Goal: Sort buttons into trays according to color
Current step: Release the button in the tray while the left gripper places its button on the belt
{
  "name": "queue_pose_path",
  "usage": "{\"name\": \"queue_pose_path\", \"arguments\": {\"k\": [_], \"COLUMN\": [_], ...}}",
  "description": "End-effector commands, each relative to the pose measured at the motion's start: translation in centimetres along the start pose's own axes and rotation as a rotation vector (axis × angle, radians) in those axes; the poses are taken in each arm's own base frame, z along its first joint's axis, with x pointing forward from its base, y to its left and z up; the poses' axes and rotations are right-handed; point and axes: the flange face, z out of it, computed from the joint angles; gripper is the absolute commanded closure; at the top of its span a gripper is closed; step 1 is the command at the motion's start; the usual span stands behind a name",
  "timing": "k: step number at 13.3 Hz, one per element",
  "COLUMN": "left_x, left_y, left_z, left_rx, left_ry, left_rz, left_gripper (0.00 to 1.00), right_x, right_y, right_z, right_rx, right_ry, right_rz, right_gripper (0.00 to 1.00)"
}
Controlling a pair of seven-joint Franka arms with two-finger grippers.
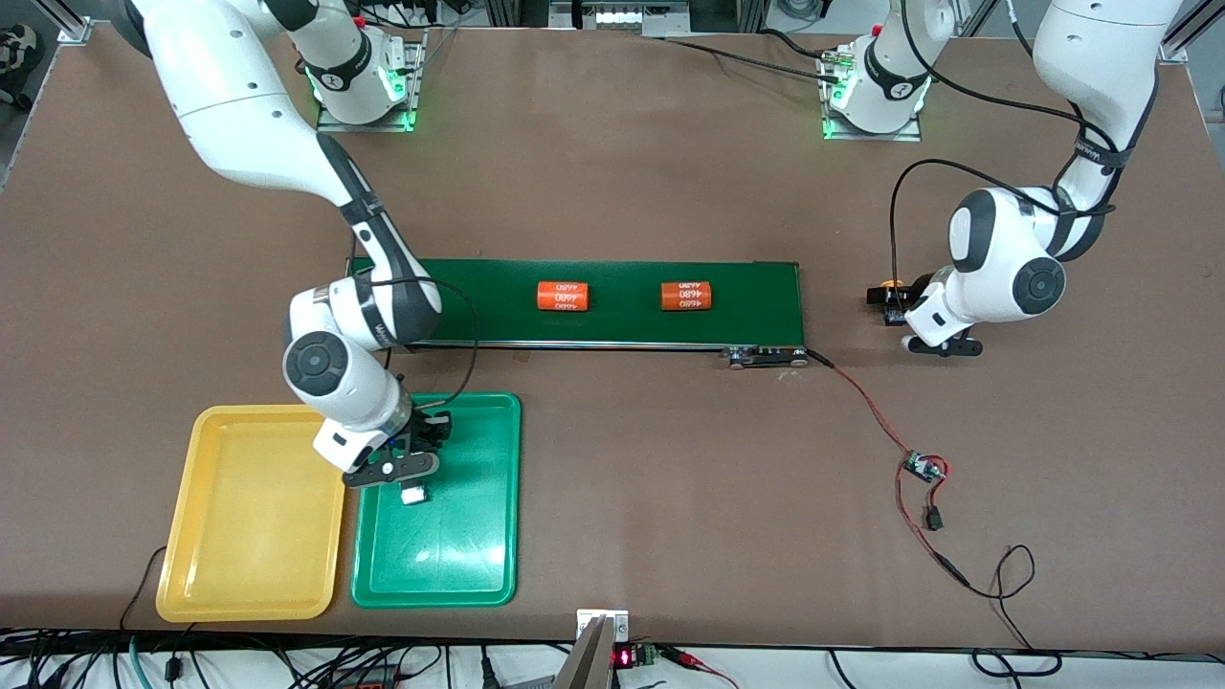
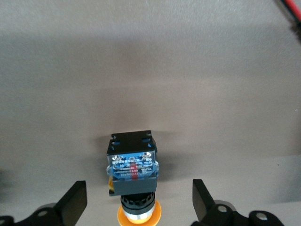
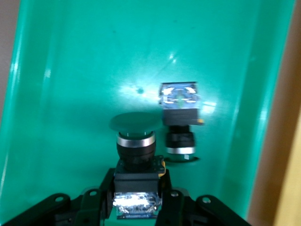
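My left gripper [image 1: 904,304] [image 2: 138,205] is open at the left arm's end of the table. A yellow-orange button [image 1: 890,292] [image 2: 132,176] lies on its side there, its cap between the fingers [image 2: 73,207], which do not touch it. My right gripper [image 1: 397,471] [image 3: 136,202] is shut on a green button [image 3: 136,155] low over the green tray [image 1: 450,560] [image 3: 70,94]. A second green button [image 3: 179,117] lies in that tray just past the held one. The yellow tray [image 1: 249,517] beside it holds nothing. The other yellow-orange button is out of view.
A long dark-green belt [image 1: 612,325] lies across the table's middle with two orange cylinders [image 1: 563,296] [image 1: 687,296] on it. A red-black wire with a small board [image 1: 924,467] trails from the belt's end toward the front edge.
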Motion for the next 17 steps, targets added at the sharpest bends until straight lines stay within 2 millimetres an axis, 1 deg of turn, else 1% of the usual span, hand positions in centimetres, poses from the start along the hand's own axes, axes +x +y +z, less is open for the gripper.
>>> {"name": "queue_pose_path", "arguments": {"k": [1, 2, 3, 5, 6, 7, 8, 9, 10, 11, 12, 13, 14, 15, 16, 17], "left_x": [-0.1, -0.2, -0.2, -0.2, -0.1, 0.0, 0.3, 0.6, 0.8, 0.8, 0.8, 0.5, 0.2, -0.1, -0.5, -1.1], "left_y": [0.2, 0.3, 0.3, 0.5, 0.6, 0.8, 1.2, 1.6, 2.2, 4.0, 5.8, 8.6, 10.4, 12.4, 14.9, 17.8], "left_z": [1.1, 1.2, 0.9, 0.5, 0.0, -1.0, -2.4, -4.4, -6.1, -8.0, -9.5, -10.5, -11.1, -11.1, -10.7, -9.9], "left_rx": [-0.012, -0.012, -0.011, -0.009, -0.01, -0.007, -0.005, -0.001, -0.001, 0.007, 0.011, 0.016, 0.017, 0.012, 0.016, 0.02], "left_ry": [-0.017, -0.022, -0.022, -0.016, -0.018, -0.006, 0.019, 0.043, 0.047, 0.051, 0.061, 0.074, 0.085, 0.088, 0.086, 0.08], "left_rz": [0.001, 0.003, 0.004, 0.009, 0.011, 0.014, 0.021, 0.028, 0.038, 0.07, 0.1, 0.144, 0.169, 0.173, 0.166, 0.181], "left_gripper": [0.2, 0.28, 0.39, 0.71, 0.86, 0.94, 1.0, 1.0, 1.0, 1.0, 1.0, 1.0, 1.0, 1.0, 1.0, 1.0], "right_x": [0.7, 0.7, 0.7, 0.5, 0.5, 0.6, 0.6, 0.6, 0.5, 0.5, 0.5, 0.7, 0.8, 0.5, 0.0, -0.5], "right_y": [-0.5, -0.4, -0.4, -1.0, -1.2, -1.3, -1.3, -1.2, -1.3, -1.4, -1.2, -0.7, -0.6, -0.5, -0.2, 0.2], "right_z": [0.0, 0.1, 0.1, 0.6, 0.7, 0.7, 0.8, 0.8, 1.0, 0.9, 0.8, 0.3, -0.2, -0.8, -1.2, -1.7], "right_rx": [0.002, 0.001, 0.001, 0.002, 0.006, 0.008, 0.009, 0.009, 0.009, 0.011, 0.007, 0.003, 0.007, 0.005, -0.007, -0.017], "right_ry": [0.022, 0.021, 0.021, 0.015, 0.026, 0.04, 0.044, 0.043, 0.04, 0.041, 0.043, 0.049, 0.05, 0.047, 0.042, 0.035], "right_rz": [0.022, 0.023, 0.024, 0.037, 0.042, 0.041, 0.043, 0.047, 0.047, 0.045, 0.043, 0.049, 0.057, 0.058, 0.058, 0.058], "right_gripper": [0.93, 0.93, 0.92, 0.87, 0.71, 0.53, 0.33, 0.33, 0.3, 0.29, 0.2, 0.12, 0.02, 0.0, 0.0, 0.0]}}
